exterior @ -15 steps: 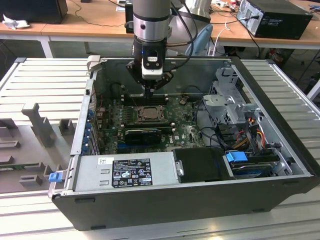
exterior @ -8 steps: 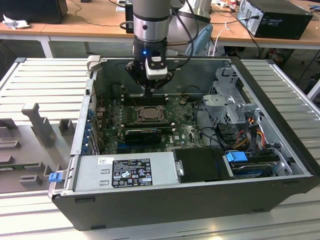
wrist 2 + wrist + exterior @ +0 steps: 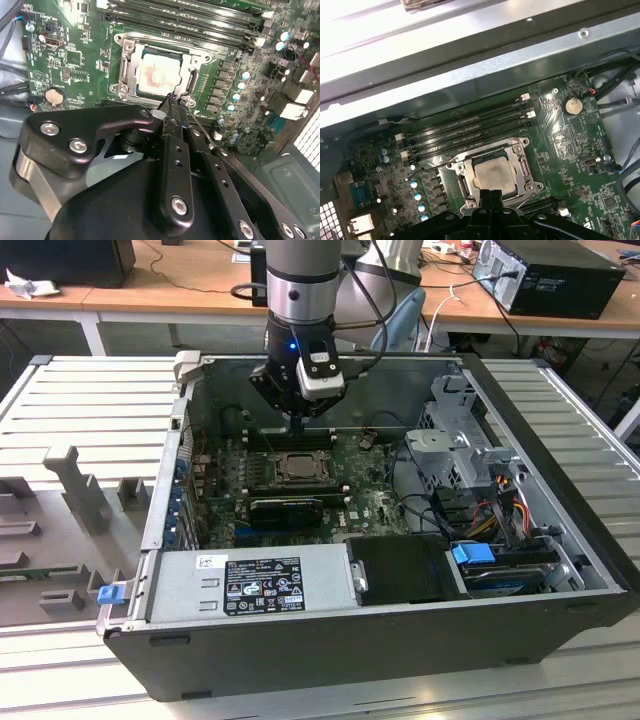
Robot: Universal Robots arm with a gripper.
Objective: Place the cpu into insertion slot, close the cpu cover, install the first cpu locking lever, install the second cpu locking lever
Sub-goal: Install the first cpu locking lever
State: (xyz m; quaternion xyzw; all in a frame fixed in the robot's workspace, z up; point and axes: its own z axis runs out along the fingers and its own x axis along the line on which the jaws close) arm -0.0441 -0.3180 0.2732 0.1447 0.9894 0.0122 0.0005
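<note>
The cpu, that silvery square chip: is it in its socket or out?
In. The cpu lies flat inside the insertion slot, with the cpu cover down around its edges in both wrist views.

Even room light, shadowed computer case (image 3: 330, 650) interior, blown-out glare outside

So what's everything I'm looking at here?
case: one, black, open, on the grey table
motherboard: one, green, inside the case
cpu: one, silver, on the motherboard
cover: one, silver, closed around the cpu
memory slots: several, black, beside the cover
power supply: one, grey, inside the case
coin battery: one, silver, on the motherboard
arm: one, grey, above the case
end effector: one, black, shut, at the cover's edge
</note>
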